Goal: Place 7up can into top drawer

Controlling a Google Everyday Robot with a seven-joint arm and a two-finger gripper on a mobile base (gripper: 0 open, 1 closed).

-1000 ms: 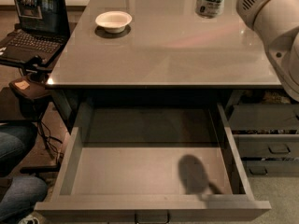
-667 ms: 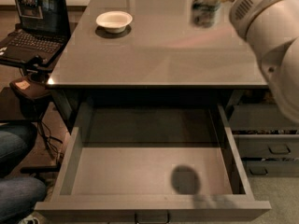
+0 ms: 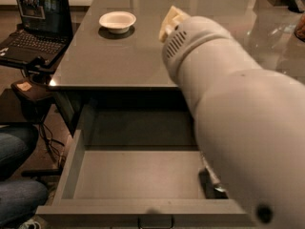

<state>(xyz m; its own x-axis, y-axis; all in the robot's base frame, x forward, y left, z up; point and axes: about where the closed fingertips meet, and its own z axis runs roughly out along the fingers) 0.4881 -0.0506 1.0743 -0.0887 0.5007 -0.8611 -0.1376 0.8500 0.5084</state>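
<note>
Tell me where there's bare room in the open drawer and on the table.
The floor of the top drawer is bare from its left wall across the middle. Its right end is crowded: the arm covers it, with the pincer out over the table. On the table, the stretch in front of the white bowl is free.

White bowl [image 3: 117,20] on tabletop [image 3: 119,56], 11 o'clock; open laptop [image 3: 38,25] at 10; jeans-clad knees [image 3: 19,175] at 8. Gripper in view, 12 o'clock.

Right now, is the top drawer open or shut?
Open: the top drawer is pulled out, floor showing; the gripper is over the table.
</note>
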